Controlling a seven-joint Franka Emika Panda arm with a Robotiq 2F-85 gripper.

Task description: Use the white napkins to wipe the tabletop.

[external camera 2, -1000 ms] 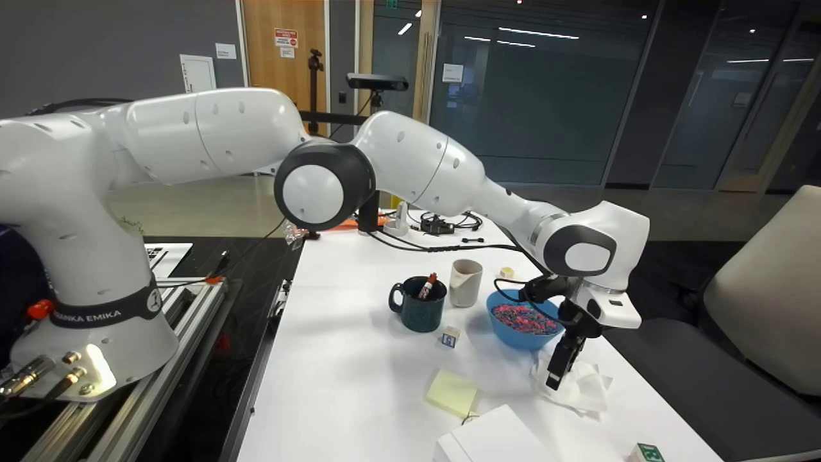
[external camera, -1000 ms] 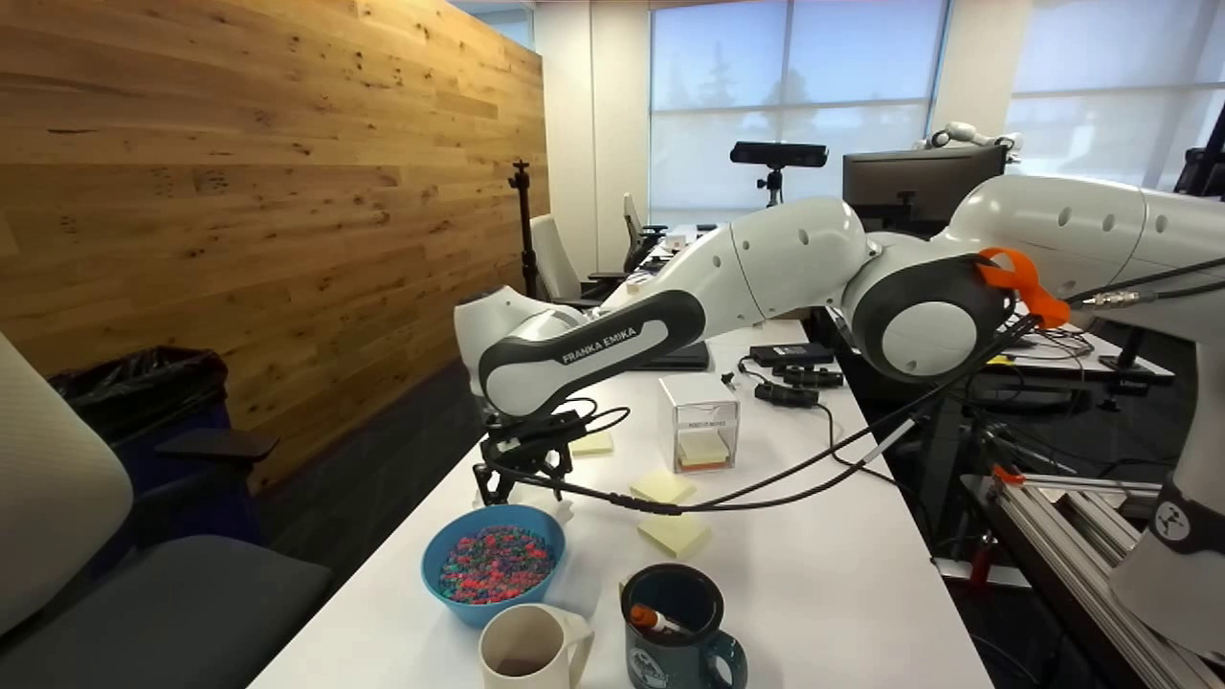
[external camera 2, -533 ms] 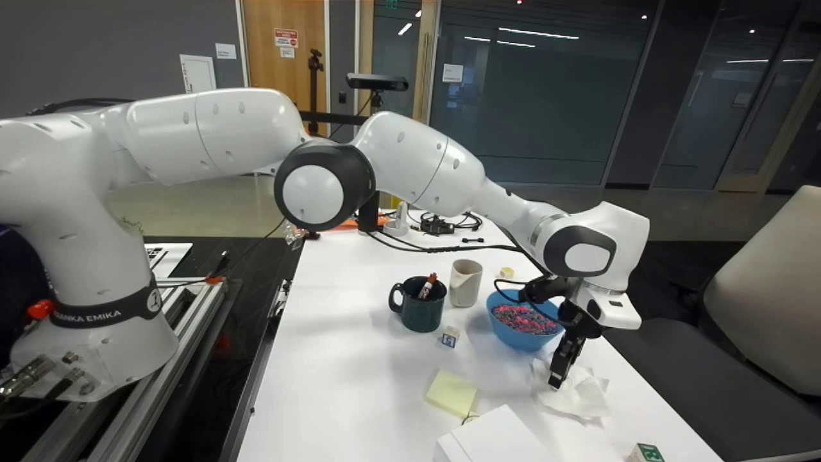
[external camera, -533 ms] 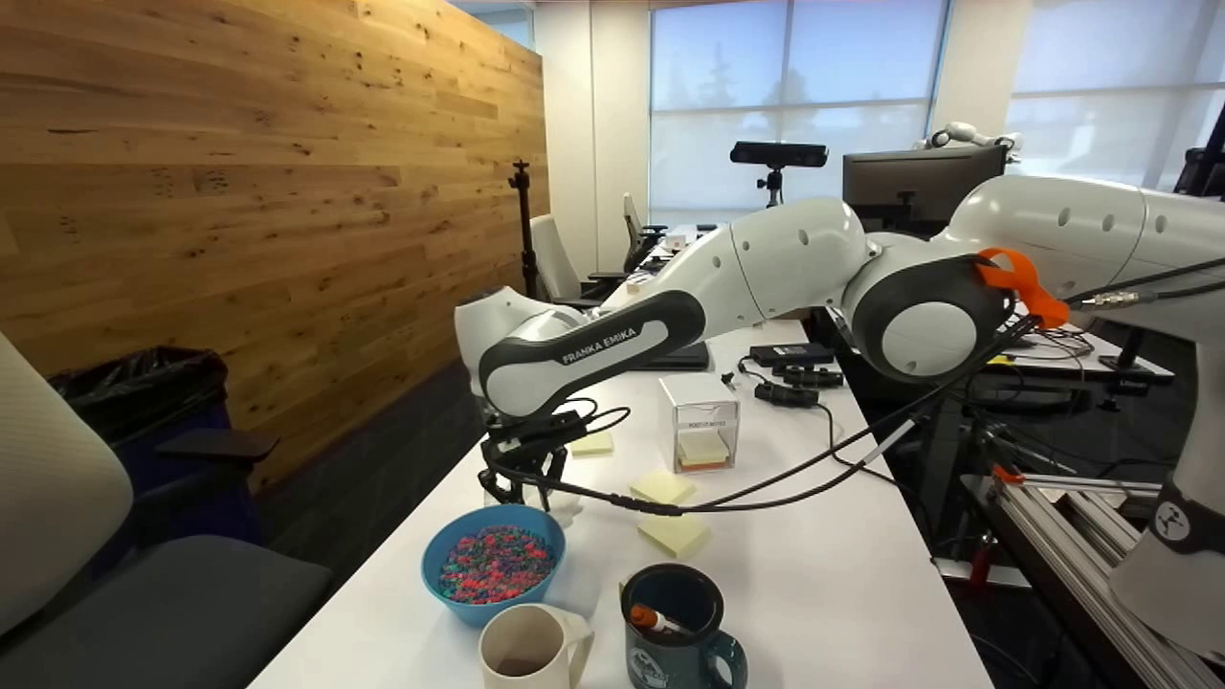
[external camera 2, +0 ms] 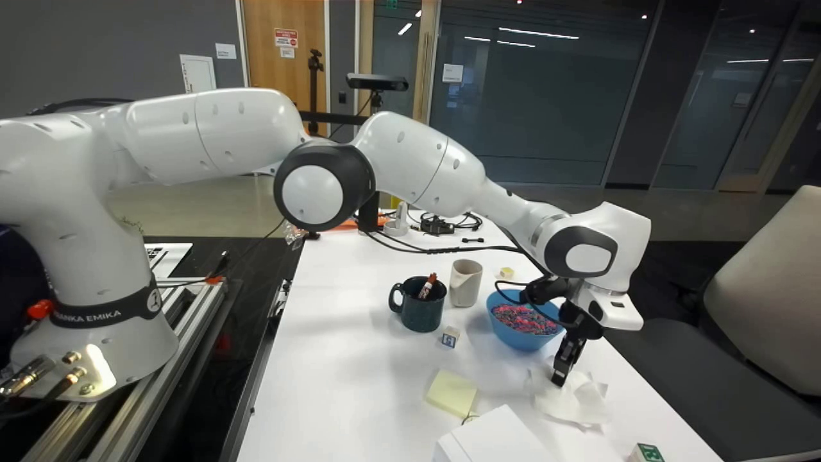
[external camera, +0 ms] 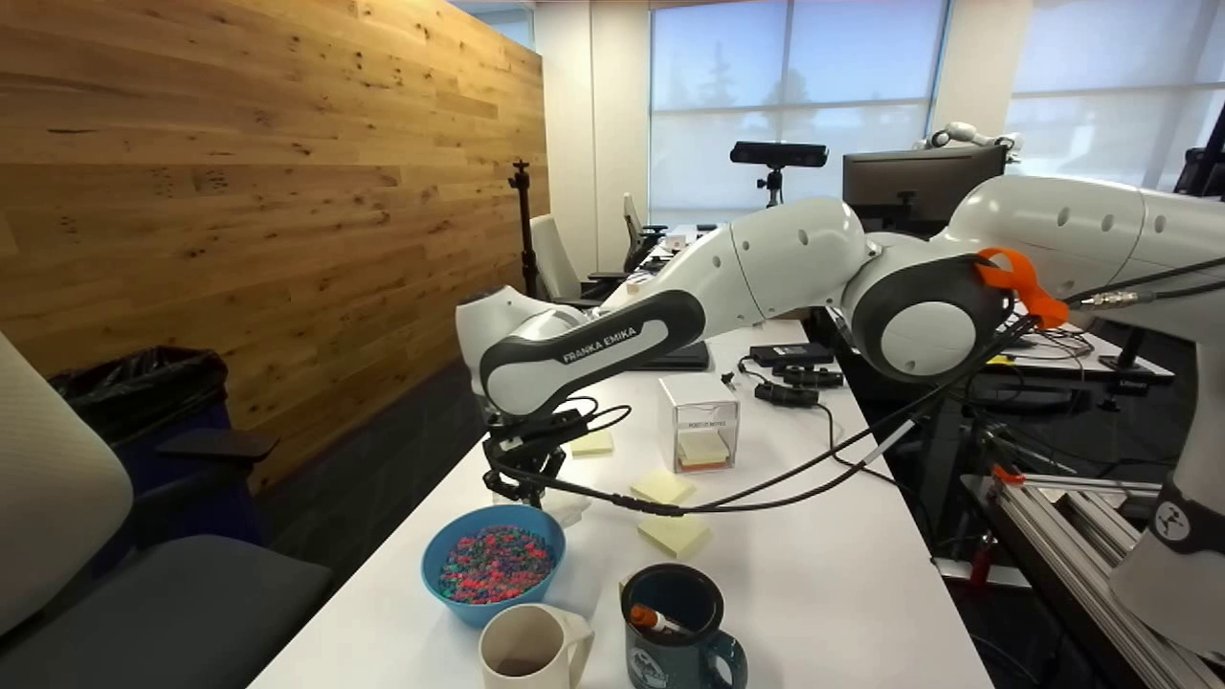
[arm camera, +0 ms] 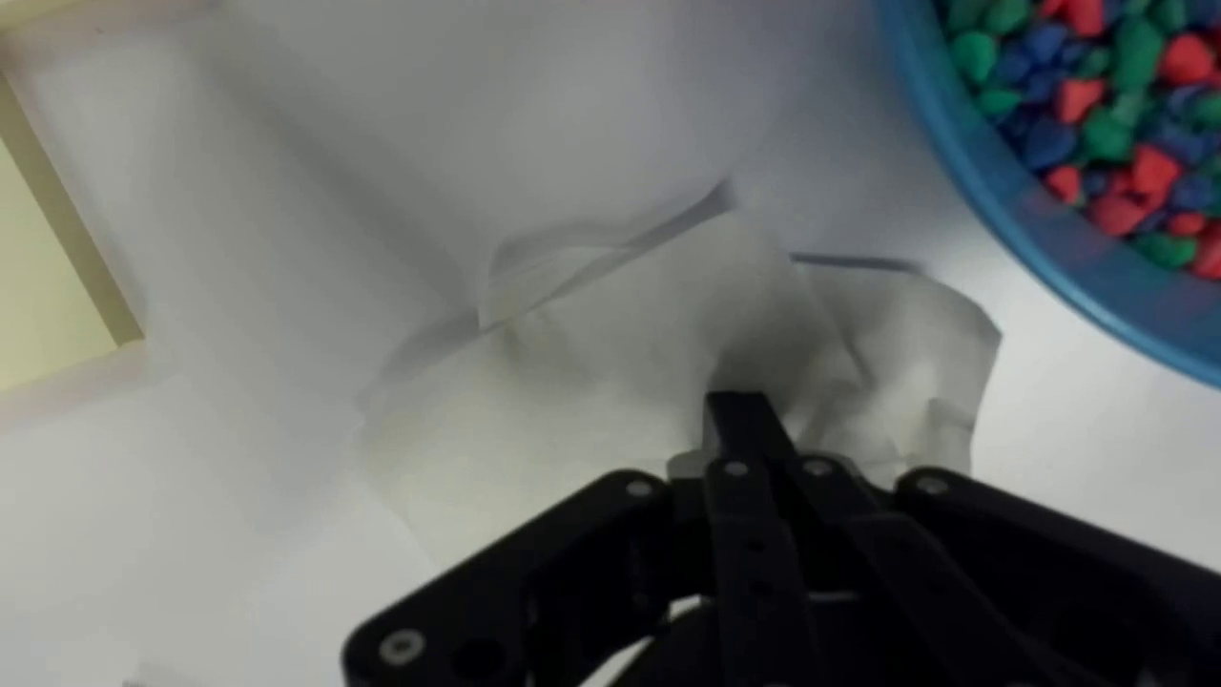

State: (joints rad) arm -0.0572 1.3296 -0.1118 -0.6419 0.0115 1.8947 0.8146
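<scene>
Jaws of the gripper (arm camera: 749, 415): brought together in the wrist view, with tips down at the white napkins (arm camera: 572, 391); cannot tell of any paper pinched between. Napkins creased and overlapping, mostly flat on the white tabletop (arm camera: 191, 553), shadowed beneath the tips. Blue bowl (arm camera: 1011, 210) at far right, apart from the paper, holding red, green and blue pieces (arm camera: 1097, 124); pale yellow paper square (arm camera: 43, 277) at far left, only partly in frame. In an exterior view, robot arm (external camera: 794, 249) extended from the right, gripper just beyond the bowl, napkins pale and partly hidden there on its far side. Recorded near: cream mug (external camera: 526, 675) just beside the bowl; dark mug (external camera: 684, 660) to its right, with an orange-capped marker (external camera: 651, 619) leaning inside. Recorded farther off, right of the gripper: pale yellow paper squares (external camera: 675, 536) and a clear-fronted white box (external camera: 697, 394). In an exterior view, bowl on the far side of the napkins, gripper slanted down, tips apparently touching the paper, right of the white box. Lettered block (external camera 2: 450, 337) left of the bowl, apart from the paper; green-lettered block (external camera 2: 646, 453) at the near right; dark-seated chair (external camera 2: 725, 378) beyond the tabletop on the right.
</scene>
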